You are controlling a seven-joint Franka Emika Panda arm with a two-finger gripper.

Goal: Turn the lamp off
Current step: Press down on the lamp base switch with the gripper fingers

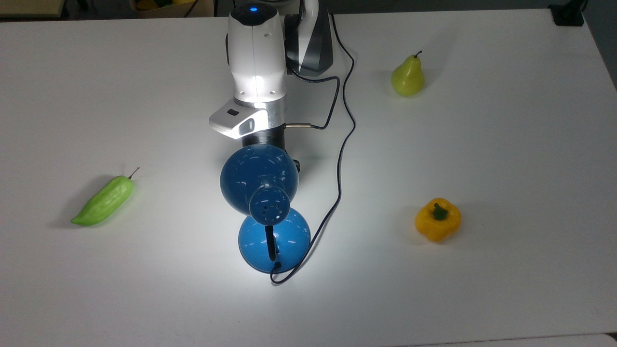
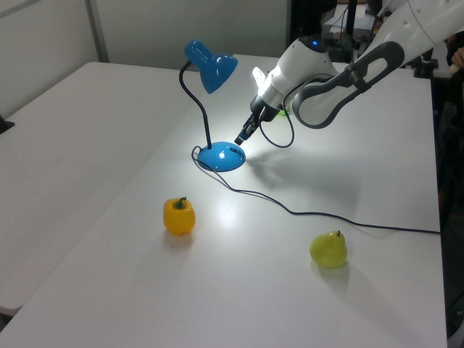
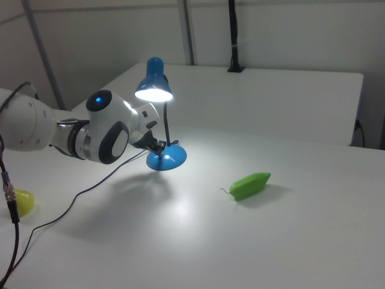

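In the top view, a green pepper lies toward the tabletop's left edge. Mid-table stands the lamp, lit. The gripper pokes at its base from the far side; I cannot tell whether it is open or closed. Right of that sits a yellow pepper, and a pear toward the far right corner.

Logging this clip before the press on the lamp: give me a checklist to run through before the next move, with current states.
1. Lamp lit, so the task is open: ok; the right view shows the shade glowing.
2. Hand near the base: ok, just above its edge in the left view.
3. Hand touching the switch: cannot tell.
4. Cord clear of the hand's path: ok, it runs off to the top view's right.
5. Pepper and pear out of the way: ok.
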